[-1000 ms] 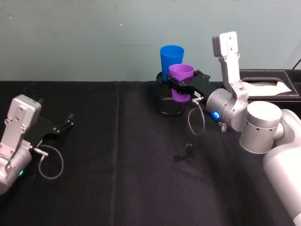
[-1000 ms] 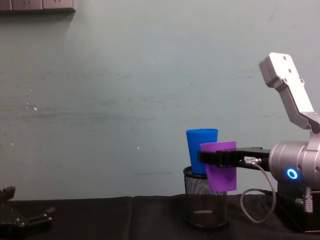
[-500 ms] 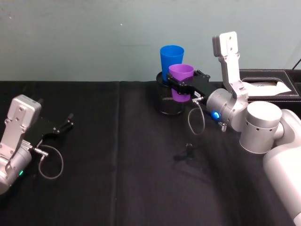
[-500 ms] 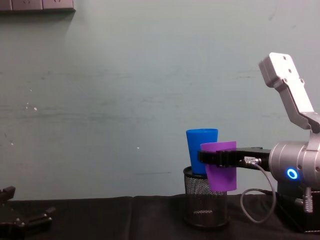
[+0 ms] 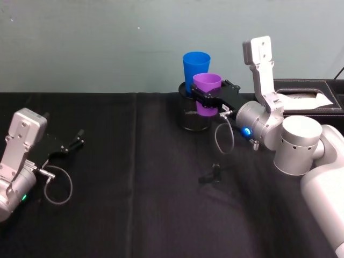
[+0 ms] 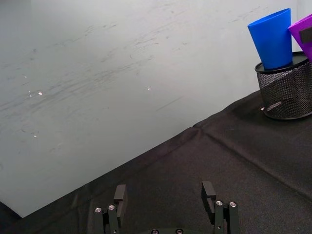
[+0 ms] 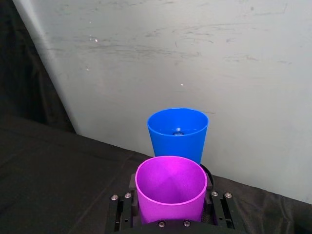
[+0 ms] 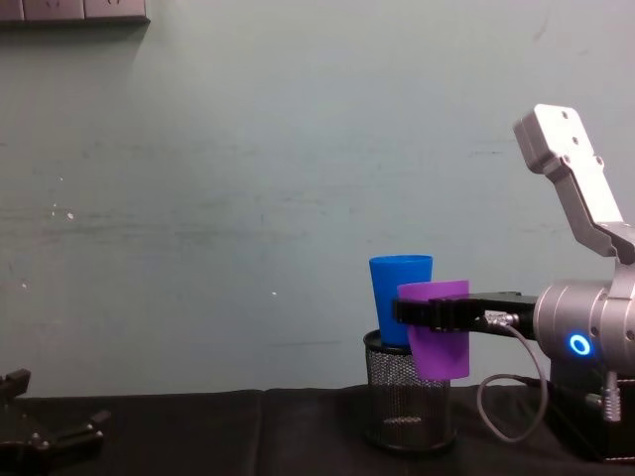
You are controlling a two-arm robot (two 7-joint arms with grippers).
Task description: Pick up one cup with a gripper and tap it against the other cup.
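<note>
Fingers of the right gripper (image 5: 207, 99) pinch the purple tapered plastic tumbler (image 5: 206, 92) below its rim, held upright in the air, mouth up, long axis vertical. The bright blue plastic tumbler (image 5: 195, 70) stands upright in the black wire-mesh pot (image 5: 192, 116), just beyond and slightly left of the purple one; whether they touch, can't tell. Left gripper (image 5: 65, 146) idle low over the black table (image 5: 134, 204), fingers spread, well apart.
</note>
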